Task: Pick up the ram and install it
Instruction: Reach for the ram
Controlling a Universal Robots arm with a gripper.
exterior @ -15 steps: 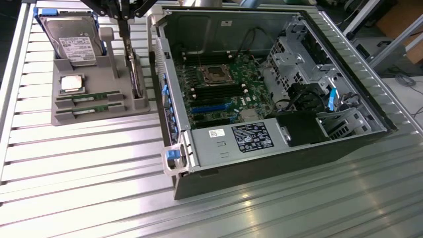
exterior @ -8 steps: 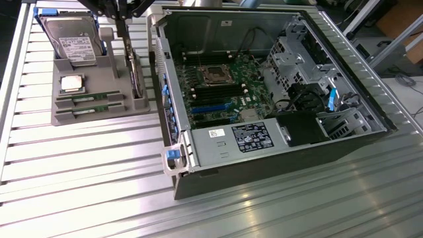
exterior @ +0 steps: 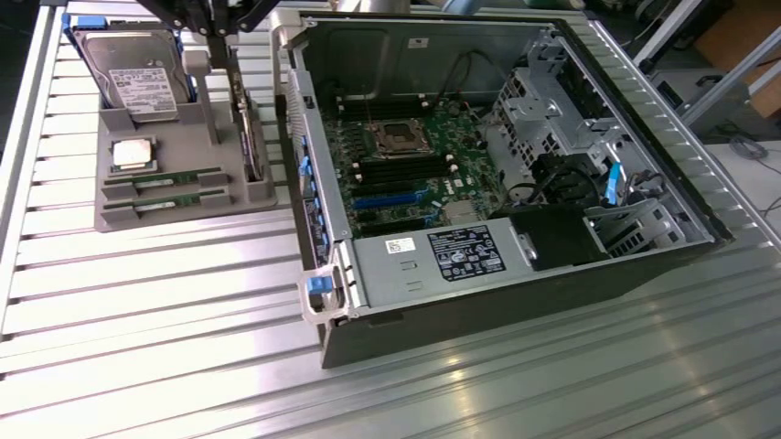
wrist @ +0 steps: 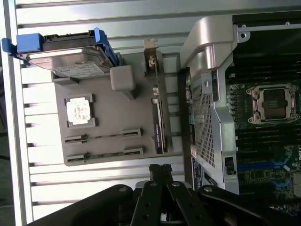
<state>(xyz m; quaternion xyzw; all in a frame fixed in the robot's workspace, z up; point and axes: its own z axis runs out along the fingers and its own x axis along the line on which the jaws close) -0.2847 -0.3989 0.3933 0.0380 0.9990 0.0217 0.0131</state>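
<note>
1. In the exterior view we see the grey tray [exterior: 210, 137] standing on the table [exterior: 159, 311], which is made of ribbed metal slats.
2. The ram [exterior: 163, 180] sits on its edge in a slot of the tray. A second green stick [exterior: 163, 204] sits in the next slot, nearer the tray's front edge.
3. The hard drive [exterior: 144, 78] stands tilted at the far end of the tray, and the processor chip [exterior: 132, 154] lies flat between it and the ram.
4. The open computer case [exterior: 513, 311] lies just beside the tray, toward the exterior view's right, with its motherboard [exterior: 403, 174] uncovered.
5. The wrist view shows the gripper [wrist: 160, 170] more clearly. Its jaws are pressed together and hold nothing, and it is clear of the ram.
6. In this view the two slots look like thin dark lines, so the green colour is perhaps too faint to confirm there.
7. The wrist view also shows a narrow card [wrist: 160, 117] upright on the tray's side toward the case, and the empty processor socket [wrist: 275, 101] inside the case.
8. Beyond the case, metal frame bars [exterior: 720, 82] and a cable [exterior: 747, 146] belong to the room.
</note>
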